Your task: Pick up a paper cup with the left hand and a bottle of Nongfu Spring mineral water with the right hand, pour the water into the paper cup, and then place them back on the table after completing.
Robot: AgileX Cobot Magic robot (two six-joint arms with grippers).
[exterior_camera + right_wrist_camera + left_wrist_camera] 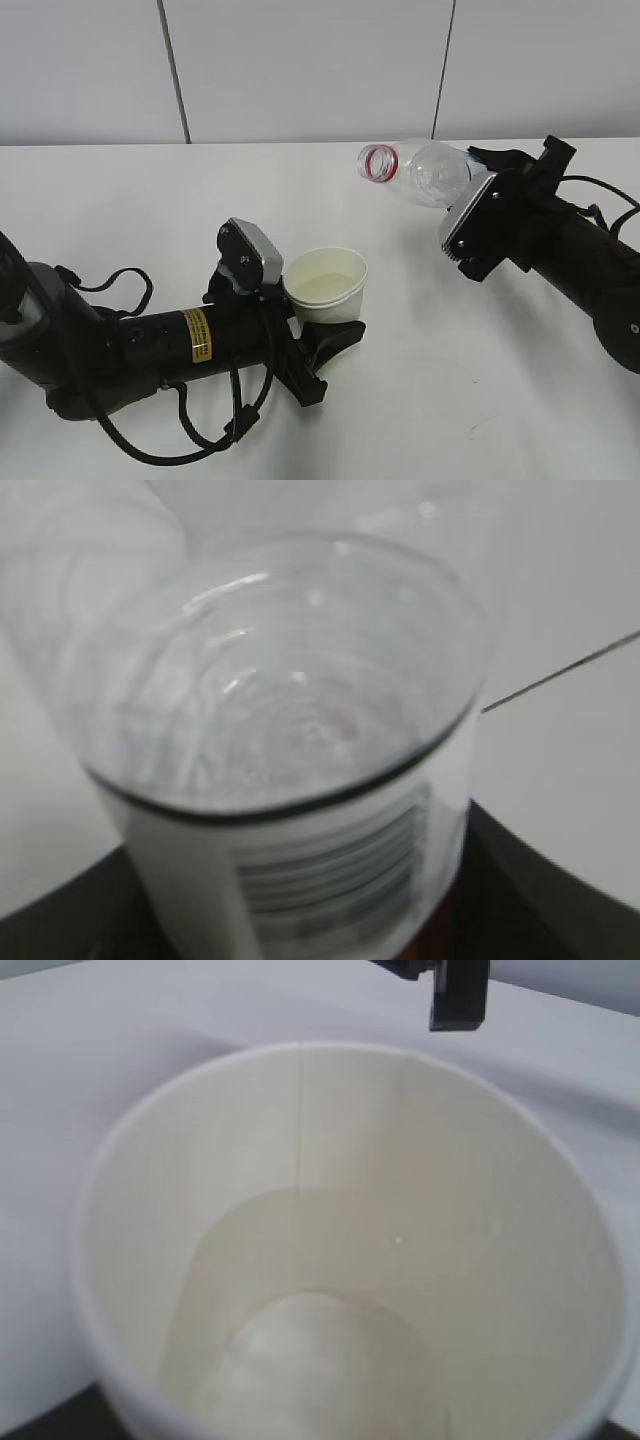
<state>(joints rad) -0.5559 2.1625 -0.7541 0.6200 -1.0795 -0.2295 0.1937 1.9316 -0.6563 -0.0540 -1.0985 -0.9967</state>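
Note:
My left gripper (318,335) is shut on the white paper cup (326,285) and holds it upright near the table's middle. The cup fills the left wrist view (300,1160) and holds some clear water (320,1360) at its bottom. My right gripper (478,172) is shut on the clear bottle (420,172), which lies nearly level in the air with its open red-ringed mouth (378,162) pointing left, above and to the right of the cup. The bottle fills the right wrist view (290,750); its white label shows there. No stream of water shows.
The white table (450,380) stretches all around. A pale panelled wall (300,70) rises behind its far edge. Cables hang from the left arm (120,350). The right arm (580,270) slants in from the right edge.

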